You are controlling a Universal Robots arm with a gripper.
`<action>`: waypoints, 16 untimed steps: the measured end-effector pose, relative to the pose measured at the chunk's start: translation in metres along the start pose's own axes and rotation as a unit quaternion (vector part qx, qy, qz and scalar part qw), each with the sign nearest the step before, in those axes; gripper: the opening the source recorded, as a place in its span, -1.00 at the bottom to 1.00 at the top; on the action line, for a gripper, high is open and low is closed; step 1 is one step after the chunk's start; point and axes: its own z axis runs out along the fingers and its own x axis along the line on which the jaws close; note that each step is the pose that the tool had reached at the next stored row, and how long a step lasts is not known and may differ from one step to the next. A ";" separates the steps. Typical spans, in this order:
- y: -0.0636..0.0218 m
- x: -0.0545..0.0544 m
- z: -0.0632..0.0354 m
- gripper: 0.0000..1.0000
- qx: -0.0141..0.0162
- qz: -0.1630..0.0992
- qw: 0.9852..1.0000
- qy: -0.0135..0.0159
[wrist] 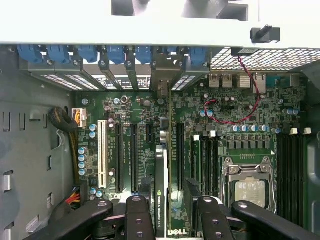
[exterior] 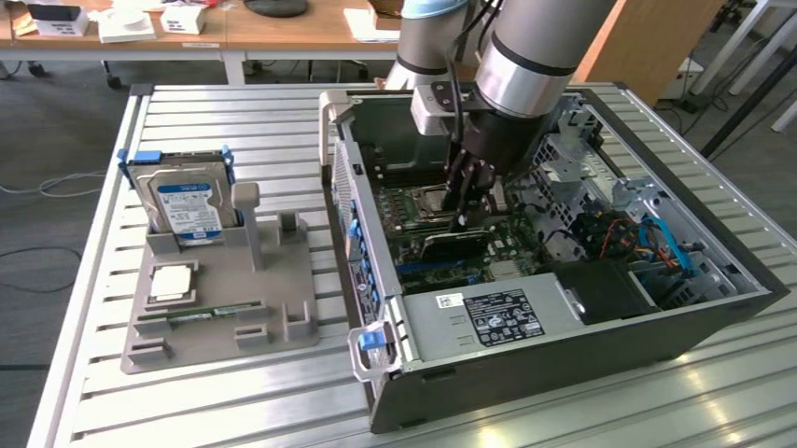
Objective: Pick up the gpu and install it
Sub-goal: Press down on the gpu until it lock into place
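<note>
Jaws straddle the thin dark GPU card (wrist: 160, 192) edge-on between black fingers (wrist: 138, 215); gripper (exterior: 464, 201) is down inside the open black desktop PC case (exterior: 697, 322). Card stands upright over the green motherboard (wrist: 200, 125), w/ its far end toward the blue-clipped rear slot brackets (wrist: 107, 55). CPU socket (wrist: 248, 187) sits just beside. Silver power supply (exterior: 492, 317) w/ label fills the case's near edge. On the grey slatted table (exterior: 187, 411), exterior view's left, a grey parts holder (exterior: 268, 289) carries a silver hard drive w/ blue-white label (exterior: 187, 205). Arm comes straight down from above.
</note>
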 end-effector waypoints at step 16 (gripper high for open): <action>0.0000 0.000 0.0000 -0.79 0.000 0.000 1.000 0.000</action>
